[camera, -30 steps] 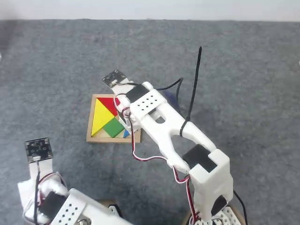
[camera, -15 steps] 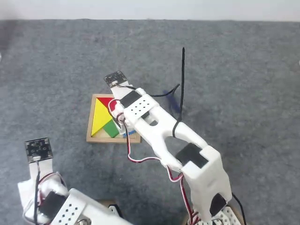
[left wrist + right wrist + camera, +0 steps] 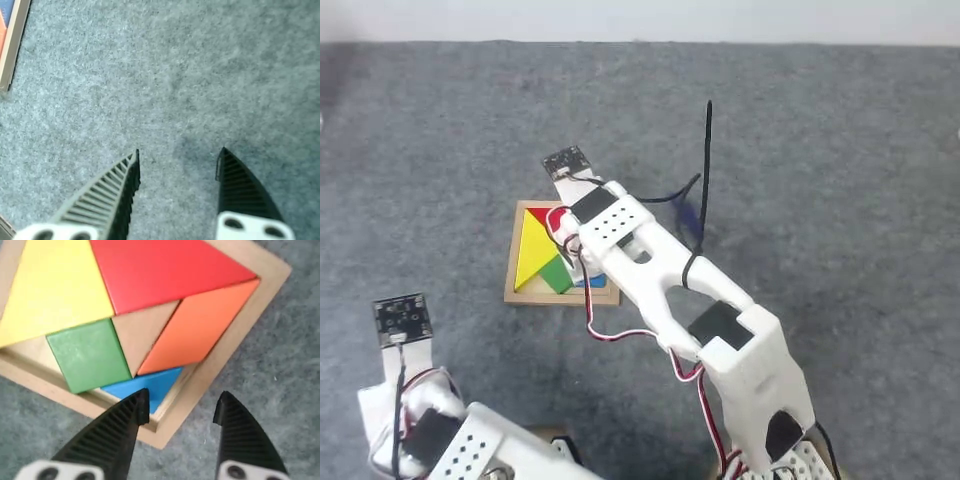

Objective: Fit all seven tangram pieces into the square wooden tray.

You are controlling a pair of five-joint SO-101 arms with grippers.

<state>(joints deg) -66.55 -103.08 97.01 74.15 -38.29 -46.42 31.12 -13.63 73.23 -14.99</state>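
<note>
Two grippers parted wide, both empty | right gripper [image 3: 182,402]: one fingertip [image 3: 131,419] over the blue piece [image 3: 157,382] at the tray [image 3: 224,345] rim, the other over carpet [image 3: 280,390] | left gripper [image 3: 177,160]: over carpet, tray well apart.

Gripper [image 3: 183,397] wide open, straddling the tray [image 3: 212,360] rim mid-frame; one fingertip sits over the blue piece [image 3: 161,381], beside green [image 3: 87,355] and orange [image 3: 197,322].

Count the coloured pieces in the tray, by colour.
yellow piece: 1
red piece: 1
orange piece: 1
green piece: 1
blue piece: 1
Total: 5
</note>
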